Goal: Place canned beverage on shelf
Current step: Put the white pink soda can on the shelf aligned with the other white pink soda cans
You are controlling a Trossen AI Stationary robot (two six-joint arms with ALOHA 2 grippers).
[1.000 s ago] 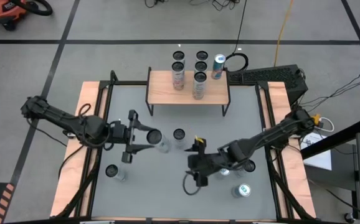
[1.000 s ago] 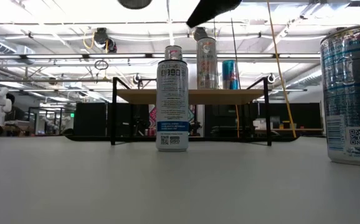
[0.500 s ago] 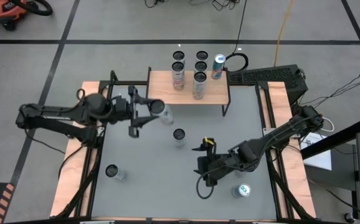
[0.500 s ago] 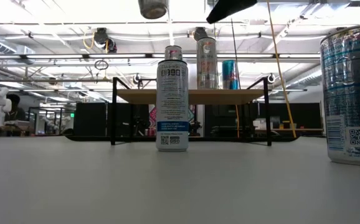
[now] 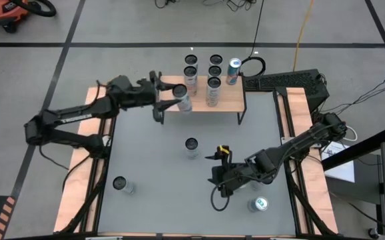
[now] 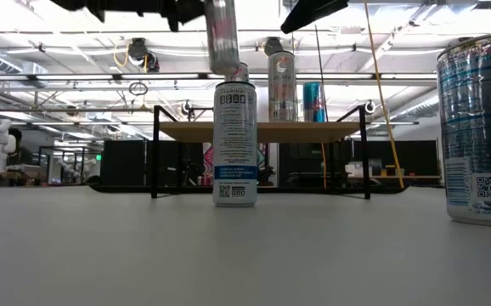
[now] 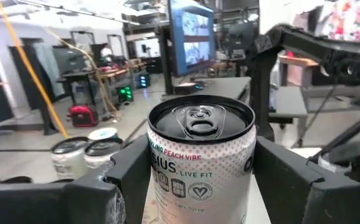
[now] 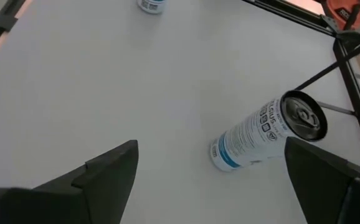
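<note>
Low view crops the left gripper gripping a can.

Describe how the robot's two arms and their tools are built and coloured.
Both are dark, near-black jointed arms of slender tube links with bulkier joint housings. The left tool and the right tool each end in two flat, angular black fingers. A small yellow marking sits near the right tool, and black cable loops below it.
</note>
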